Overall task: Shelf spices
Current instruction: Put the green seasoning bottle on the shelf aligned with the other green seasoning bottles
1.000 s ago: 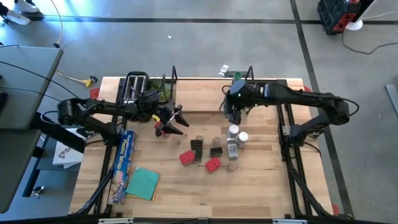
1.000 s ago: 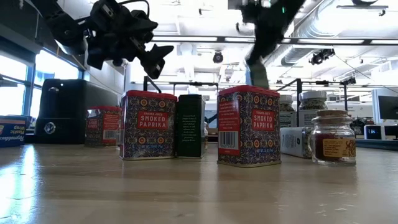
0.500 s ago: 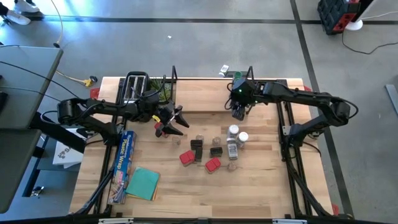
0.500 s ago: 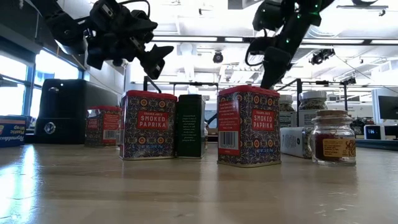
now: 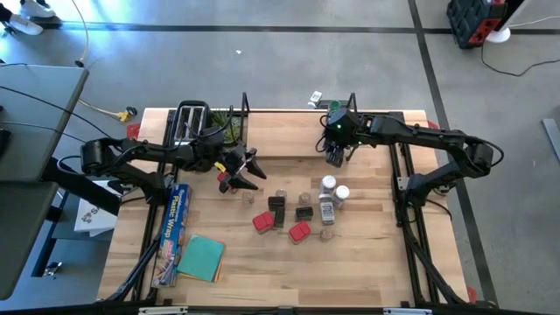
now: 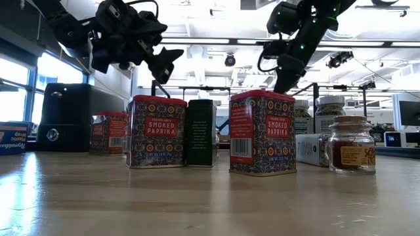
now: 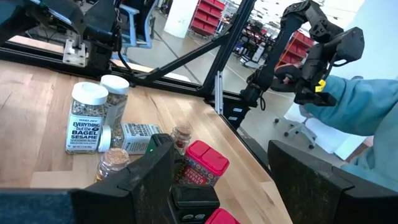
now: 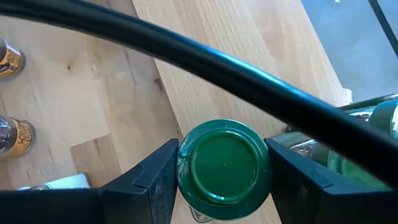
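Note:
My right gripper (image 5: 335, 156) (image 8: 224, 163) is shut on a green-lidded jar (image 8: 224, 160) over the near edge of the shelf's light wooden board (image 5: 289, 138). A black cable of my right gripper crosses above the jar. A second green-lidded jar (image 8: 387, 118) stands at the shelf's right end. My left gripper (image 5: 248, 169) (image 6: 167, 62) (image 7: 221, 158) hangs open above the table, left of the spices. These stand in a cluster on the table (image 5: 302, 208): red paprika tins (image 6: 156, 131), a dark jar (image 6: 200, 131), white-lidded jars (image 7: 87, 118) and small brownish jars (image 6: 351, 144). My right gripper pinches the green-lidded jar between its two fingers (image 8: 163, 180), one on each side of the jar at the lid's rim (image 8: 186, 165). The fingers come from above, pointing down. The jar is upright; whether its bottom stands on the board I cannot tell.
A black toaster (image 5: 191, 122) (image 6: 69, 118) stands at the far left by the shelf's left upright end (image 5: 243, 107). A long blue foil box (image 5: 173, 229) and a teal cloth (image 5: 203, 256) lie near left. A person's teal sleeve (image 7: 351, 106) shows beyond the table.
My right gripper has carried the green-lidded jar away from the cluster toward the table's far edge, to the shelf board's near edge, still shut on it. It has barely moved in the last half second.

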